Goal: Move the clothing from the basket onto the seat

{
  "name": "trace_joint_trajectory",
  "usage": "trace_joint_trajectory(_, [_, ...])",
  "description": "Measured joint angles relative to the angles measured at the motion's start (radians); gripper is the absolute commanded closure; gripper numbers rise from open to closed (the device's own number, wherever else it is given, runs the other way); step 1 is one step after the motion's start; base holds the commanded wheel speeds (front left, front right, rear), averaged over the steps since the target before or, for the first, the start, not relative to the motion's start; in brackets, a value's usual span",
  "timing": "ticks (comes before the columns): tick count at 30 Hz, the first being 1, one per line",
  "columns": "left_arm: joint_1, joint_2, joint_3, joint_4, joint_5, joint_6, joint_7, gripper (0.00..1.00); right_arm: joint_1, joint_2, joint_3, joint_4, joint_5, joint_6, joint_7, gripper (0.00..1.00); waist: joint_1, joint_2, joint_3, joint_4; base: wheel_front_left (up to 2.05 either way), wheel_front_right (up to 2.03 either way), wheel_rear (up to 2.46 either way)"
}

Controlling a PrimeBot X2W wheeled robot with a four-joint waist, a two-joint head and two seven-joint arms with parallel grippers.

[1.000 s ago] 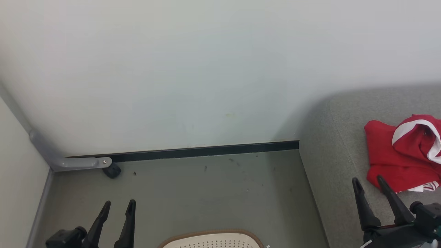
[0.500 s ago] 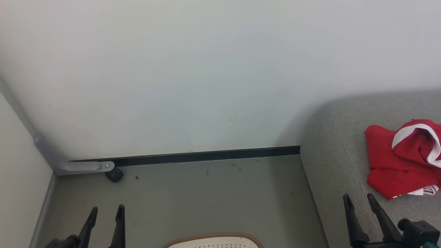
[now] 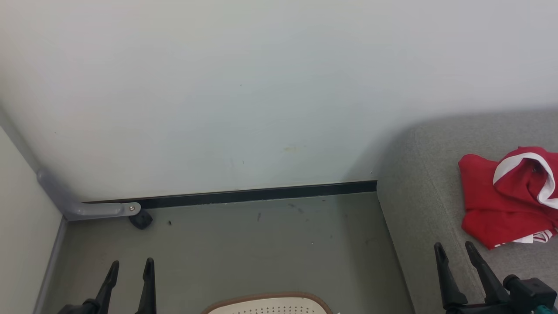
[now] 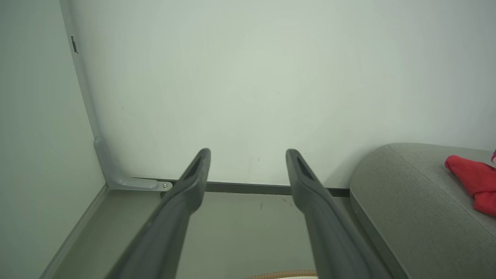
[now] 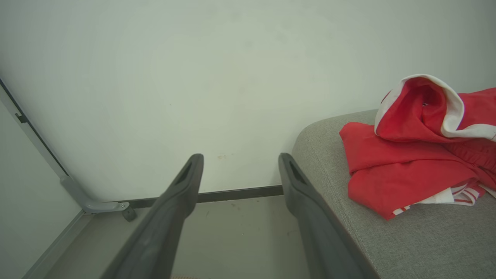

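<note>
**Head view.** The left gripper (image 3: 131, 264) stands at the lower left over the grey-green floor (image 3: 261, 244). Its two long dark fingers are spread wide with nothing between them. The right gripper (image 3: 454, 247) stands at the lower right over the large grey woven-fabric upholstered seat (image 3: 414, 226), also spread wide and empty. The bright red soft-fabric clothing (image 3: 497, 209) with white trim lies in a crumpled heap on the seat, near the right gripper's fingertips but apart from them. The rounded cream-white perforated plastic basket (image 3: 270, 296) with a brown rim sits between the grippers. Its far rim and a strip of perforated wall are in frame, but the interior is cut off, so its contents cannot be determined.

Hazard: treating the transfer as complete without checking the basket may leave a garment behind.

**Left wrist view.** The fingers point toward the pale wall (image 4: 248, 77), wide apart and empty. A sliver of the basket's brown rim shows at the bottom edge, with no contents visible there. A corner of the clothing rests on the seat at the right edge.

**Right wrist view.** The fingers are wide apart and empty. The clothing rests on the seat's top near its rounded end, with a white-trimmed fold standing up.

Hazard: a sideways sweep of the right gripper into the heap may hook this loose fold and drag the clothing onto the floor.

Hazard: lowering this arm may drive a finger into the seat's edge.
</note>
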Motion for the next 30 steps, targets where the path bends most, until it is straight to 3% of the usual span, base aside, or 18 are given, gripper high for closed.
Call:
trace_joint_trajectory(26, [0.004,-0.041,0.048,-0.015,0.064,-0.036,0.000,0.00,0.001,0.032,-0.049,-0.011,-0.057,0.012,0.000,0.00,0.0001,0.0000,0.023,0.001,0.00,0.00,0.00])
trace_joint_trajectory(27, [0.004,-0.042,0.048,-0.015,0.064,-0.040,0.000,1.00,0.001,0.033,-0.051,-0.011,-0.060,0.012,0.000,1.00,0.0000,0.0000,0.024,0.001,0.00,0.00,0.00])
trace_joint_trajectory(30, [0.008,-0.051,0.041,0.010,0.062,-0.044,0.001,1.00,0.007,0.044,-0.045,0.014,-0.060,0.012,0.002,1.00,0.0001,0.0000,0.025,0.002,0.00,0.00,0.00])
